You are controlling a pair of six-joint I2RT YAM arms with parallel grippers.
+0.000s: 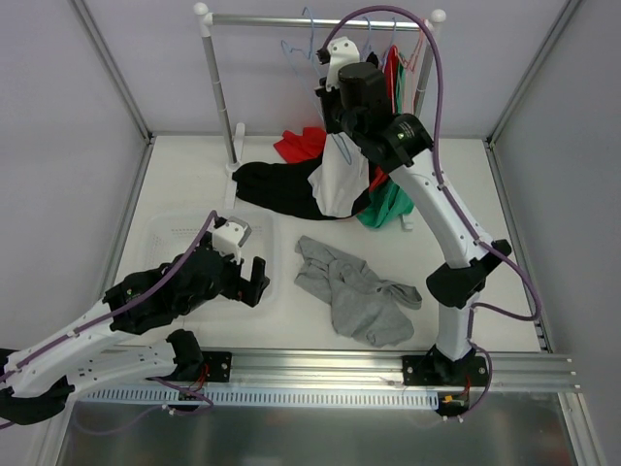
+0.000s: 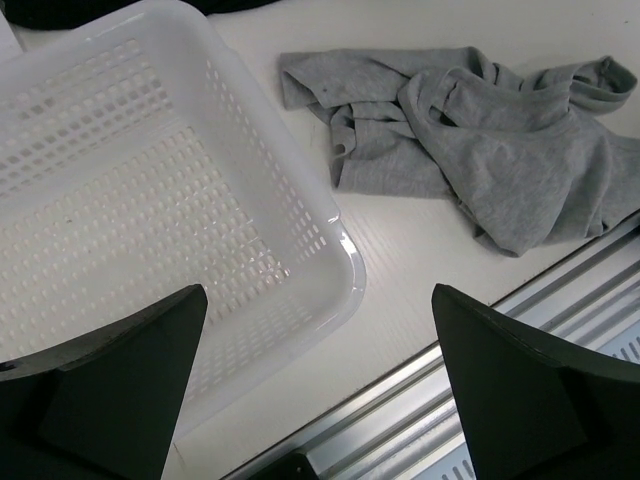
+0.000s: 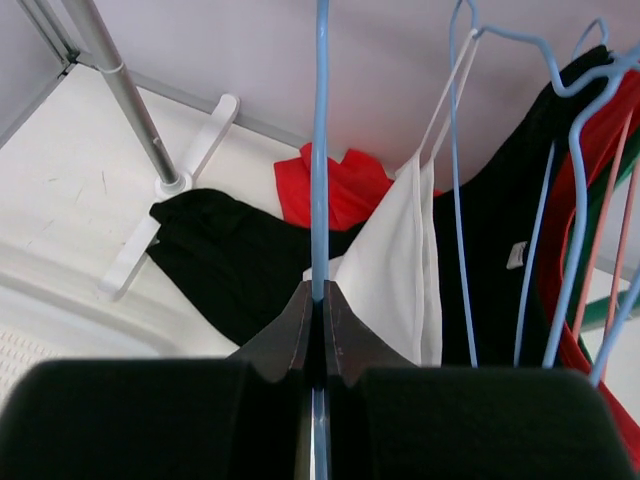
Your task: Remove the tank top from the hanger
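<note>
A white tank top [image 1: 340,180] [image 3: 395,270] hangs below the rail, and its thin strap [image 3: 448,100] runs up to a blue wire hanger [image 3: 320,150]. My right gripper [image 3: 321,290] [image 1: 332,97] is up by the rail, shut on a blue wire of the hanger, with the tank top just beyond and right of its fingertips. My left gripper [image 2: 320,300] [image 1: 254,282] is open and holds nothing. It hovers well above the near right corner of the white basket [image 2: 340,250], far from the hanger.
A grey garment [image 1: 359,291] [image 2: 480,150] lies crumpled on the table right of the basket [image 1: 160,228]. Black [image 1: 277,184], red [image 1: 301,144] and green [image 1: 388,209] garments lie or hang under the rack rail [image 1: 291,19]. More hangers [image 3: 580,200] hang to the right. A metal rail [image 2: 520,330] runs along the near edge.
</note>
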